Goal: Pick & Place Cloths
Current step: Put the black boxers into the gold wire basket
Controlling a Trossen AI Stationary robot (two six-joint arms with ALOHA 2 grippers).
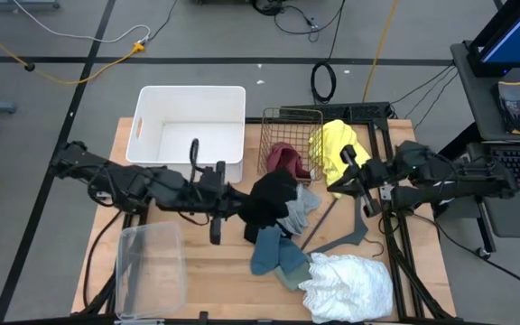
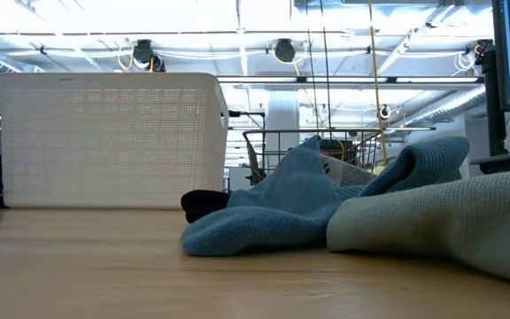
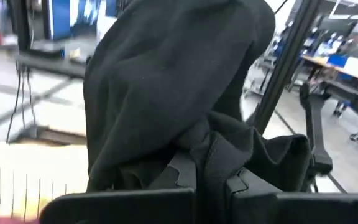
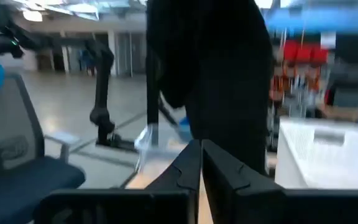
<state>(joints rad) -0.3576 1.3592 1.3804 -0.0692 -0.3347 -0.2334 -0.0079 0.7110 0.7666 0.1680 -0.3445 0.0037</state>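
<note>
The biggest worry lay with the black cloth (image 1: 272,200), which the left gripper (image 1: 246,206) had clenched and held lifted over the middle of the table (image 1: 215,280). It hung in a heavy, limp fold, draped right over the fingers, and a trailing end looked likely to brush the grey cloth (image 1: 300,209) just beside it and drag that along. A carry to the white bin (image 1: 190,126) could also let the loose end catch on the rim and leave the cloth half out.

The bin was stiff plastic with straight walls; in the low view its side showed a fine perforated grid. The wire basket (image 1: 289,137) beside it held the maroon cloth (image 1: 284,159), with the yellow cloth (image 1: 337,144), soft and crumpled, just by its far side. The white cloth (image 1: 348,284) was frilly and bunched at the table's near edge. The blue-grey cloths (image 1: 276,255) lay in a knitted, ribbed heap between it and the black one. A thin, flat hanger (image 1: 346,233) lay near the right gripper (image 1: 351,178), which waited closed and empty by the yellow cloth. A clear tub (image 1: 147,266) sat at the left.
</note>
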